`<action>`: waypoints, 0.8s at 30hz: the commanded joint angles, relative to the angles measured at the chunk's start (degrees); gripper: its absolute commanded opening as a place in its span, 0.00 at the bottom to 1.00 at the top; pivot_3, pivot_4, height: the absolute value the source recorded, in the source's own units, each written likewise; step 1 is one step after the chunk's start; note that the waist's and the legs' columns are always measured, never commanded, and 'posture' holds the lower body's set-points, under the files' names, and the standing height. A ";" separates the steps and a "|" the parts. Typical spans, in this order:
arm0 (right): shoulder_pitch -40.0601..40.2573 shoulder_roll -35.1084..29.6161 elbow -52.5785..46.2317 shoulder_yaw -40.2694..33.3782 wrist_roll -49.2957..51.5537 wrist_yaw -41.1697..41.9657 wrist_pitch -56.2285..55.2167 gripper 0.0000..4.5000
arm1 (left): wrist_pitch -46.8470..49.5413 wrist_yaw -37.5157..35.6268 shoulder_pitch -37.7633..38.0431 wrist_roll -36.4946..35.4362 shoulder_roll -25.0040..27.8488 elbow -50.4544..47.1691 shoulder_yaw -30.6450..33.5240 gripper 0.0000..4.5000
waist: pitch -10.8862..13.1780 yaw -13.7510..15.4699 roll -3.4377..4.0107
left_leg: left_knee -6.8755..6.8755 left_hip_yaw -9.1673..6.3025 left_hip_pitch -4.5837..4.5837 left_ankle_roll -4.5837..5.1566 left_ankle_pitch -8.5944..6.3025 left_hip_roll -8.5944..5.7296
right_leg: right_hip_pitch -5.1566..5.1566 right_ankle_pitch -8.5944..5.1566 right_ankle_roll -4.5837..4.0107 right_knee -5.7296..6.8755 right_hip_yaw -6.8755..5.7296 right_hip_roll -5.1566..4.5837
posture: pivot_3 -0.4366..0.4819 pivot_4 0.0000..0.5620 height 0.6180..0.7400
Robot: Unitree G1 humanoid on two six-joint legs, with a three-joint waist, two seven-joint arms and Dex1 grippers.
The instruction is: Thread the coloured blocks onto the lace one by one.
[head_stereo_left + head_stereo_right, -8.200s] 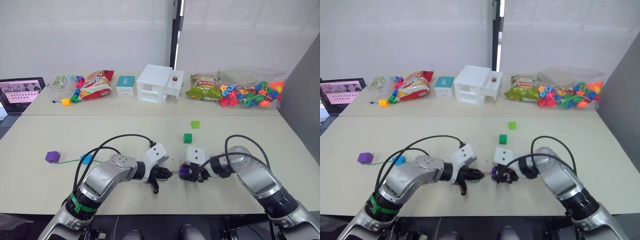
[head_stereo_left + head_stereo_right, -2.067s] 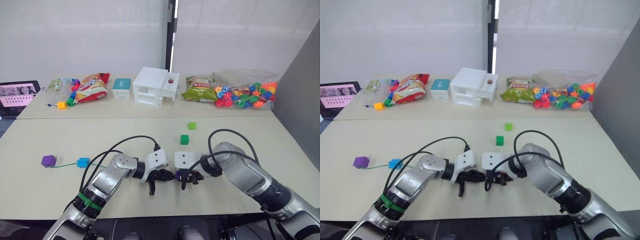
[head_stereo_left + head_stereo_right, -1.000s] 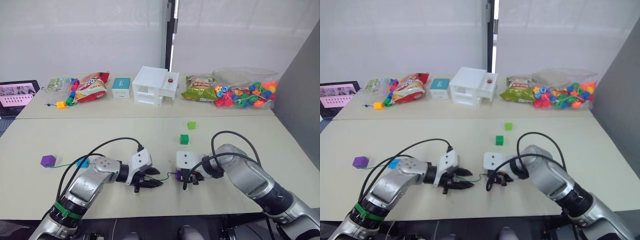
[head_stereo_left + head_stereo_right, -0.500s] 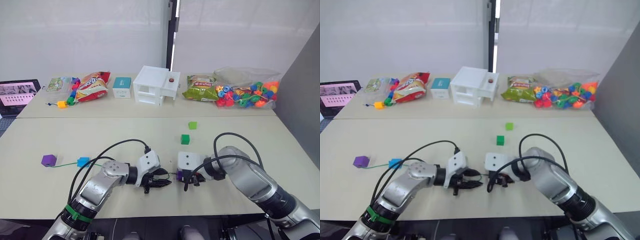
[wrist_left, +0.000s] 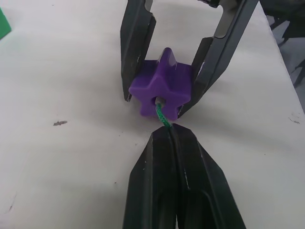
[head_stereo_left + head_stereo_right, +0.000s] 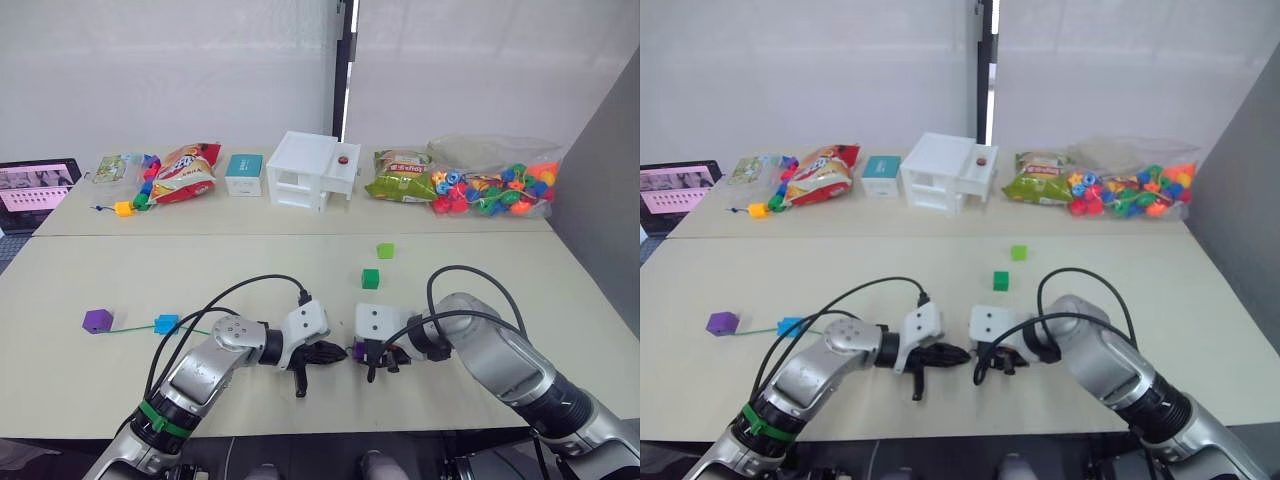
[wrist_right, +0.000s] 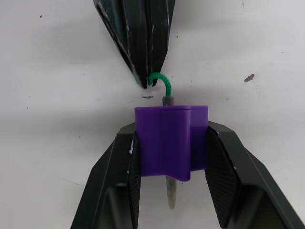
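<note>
Since half a second ago, the gap between the two grippers has narrowed, and their tips now nearly meet over the pale table [image 6: 250,270]. Its two black fingers are pressed tight together, pinching the thin green lace [image 5: 161,114] right at their tips. Just past those tips sits a purple star-shaped plastic block [image 7: 170,141]. The right gripper's two black fingers squeeze that block from both sides. The lace's stiff grey needle tip [image 7: 171,195] has gone through the block's hole and pokes out the far side, between the right gripper's fingers. A short green loop of lace bends from the block's hole back to the left gripper's tips. Behind the left arm, well away from its gripper, the lace runs over the table through a small blue block [image 6: 166,323] to another purple block [image 6: 97,320]. A dark green cube [image 6: 370,278] lies near the right gripper, farther up the table, and a light green cube [image 6: 385,250] lies a little past that one. No writing on the snack bags or boxes at the back can be read.
</note>
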 commanded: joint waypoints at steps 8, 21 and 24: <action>-0.01 2.20 0.10 3.50 1.01 0.25 0.56 0.30 | -2.88 0.06 -3.80 3.92 -2.55 4.10 -2.87 0.00 | 0.00 -0.11 0.00 | 0.01 0.00 0.01 -0.01 0.01 0.00 | 0.01 0.00 0.00 0.02 0.00 0.01 | 0.48 0.27 1.00; -0.35 3.17 1.87 3.67 0.86 -0.91 0.04 0.59 | 1.45 -1.67 -2.77 0.39 3.00 -3.63 2.25 0.62 | 0.00 -0.27 0.00 | 0.03 -0.01 0.02 -0.01 0.01 0.02 | -0.05 0.00 -0.01 0.12 0.00 0.02 | 0.48 0.27 1.00; -0.02 3.18 1.21 2.44 1.74 -0.96 0.81 0.82 | 0.92 -2.94 -3.47 1.00 4.23 -3.39 1.07 0.78 | 0.01 -0.25 0.02 | 0.02 -0.01 0.02 -0.01 0.01 0.02 | -0.06 0.00 -0.01 0.12 0.00 0.03 | 0.48 0.27 1.00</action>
